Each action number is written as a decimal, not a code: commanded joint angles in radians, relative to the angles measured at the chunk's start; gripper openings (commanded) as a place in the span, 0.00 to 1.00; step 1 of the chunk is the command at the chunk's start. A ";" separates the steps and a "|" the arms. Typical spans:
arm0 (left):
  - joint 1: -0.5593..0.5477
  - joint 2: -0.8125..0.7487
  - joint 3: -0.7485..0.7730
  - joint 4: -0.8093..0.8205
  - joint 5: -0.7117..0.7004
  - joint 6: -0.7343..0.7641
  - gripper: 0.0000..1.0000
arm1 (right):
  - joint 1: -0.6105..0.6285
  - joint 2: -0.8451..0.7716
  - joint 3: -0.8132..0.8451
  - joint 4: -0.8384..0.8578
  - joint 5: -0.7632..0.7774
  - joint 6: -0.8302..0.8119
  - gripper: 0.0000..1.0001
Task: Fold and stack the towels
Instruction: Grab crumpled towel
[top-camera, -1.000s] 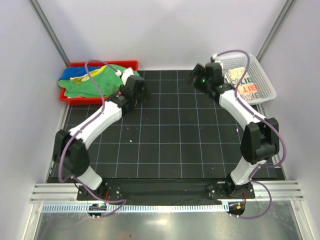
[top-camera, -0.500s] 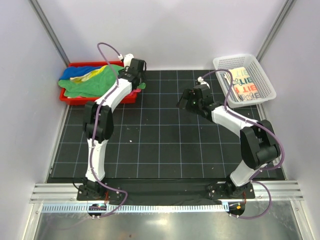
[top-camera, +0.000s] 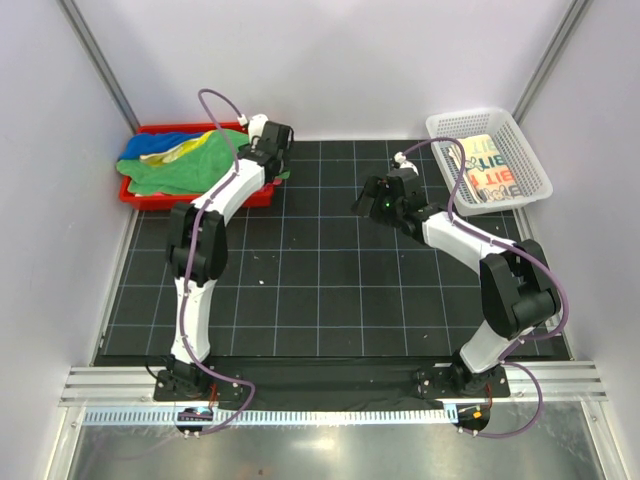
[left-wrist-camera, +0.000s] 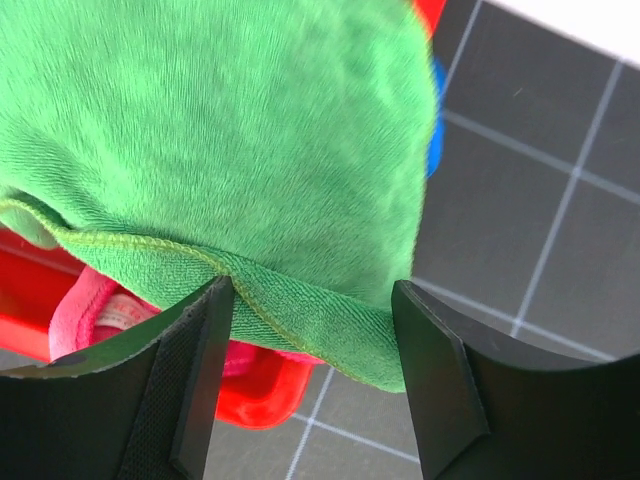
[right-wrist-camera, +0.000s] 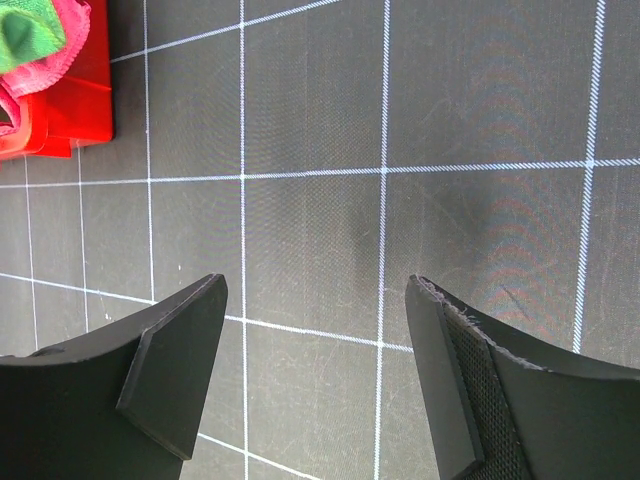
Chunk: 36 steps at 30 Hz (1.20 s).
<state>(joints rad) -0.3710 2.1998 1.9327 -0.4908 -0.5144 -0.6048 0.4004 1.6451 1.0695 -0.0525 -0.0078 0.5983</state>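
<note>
Green towel (left-wrist-camera: 230, 150) hem lies between wide-open left fingers (left-wrist-camera: 190, 385); right fingers (right-wrist-camera: 170, 370) gape empty.

White-and-black jointed arms (top-camera: 225, 195) trail purple cables (top-camera: 201, 105); jaws are matte black.

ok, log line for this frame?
left gripper open, straddling green towel hem at red tray | right gripper open, empty, above mat

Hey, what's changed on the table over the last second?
The left gripper reached out to the right end of the red tray and now straddles the hem of the green towel, jaws open. The right gripper pulled away from the white basket and hovers open over the black mat. Tray, basket and their contents stayed put.
</note>
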 joint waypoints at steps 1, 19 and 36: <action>0.000 -0.069 -0.035 -0.003 -0.030 -0.018 0.68 | 0.009 0.007 0.030 0.046 -0.006 -0.008 0.79; 0.000 -0.104 -0.001 0.021 -0.061 0.030 0.08 | 0.028 -0.001 0.037 0.046 0.003 -0.012 0.78; 0.000 -0.213 0.005 0.038 -0.072 0.094 0.24 | 0.048 0.018 0.052 0.042 0.035 -0.031 0.78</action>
<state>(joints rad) -0.3710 2.0476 1.8961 -0.4885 -0.5652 -0.5354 0.4400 1.6505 1.0733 -0.0521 0.0048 0.5877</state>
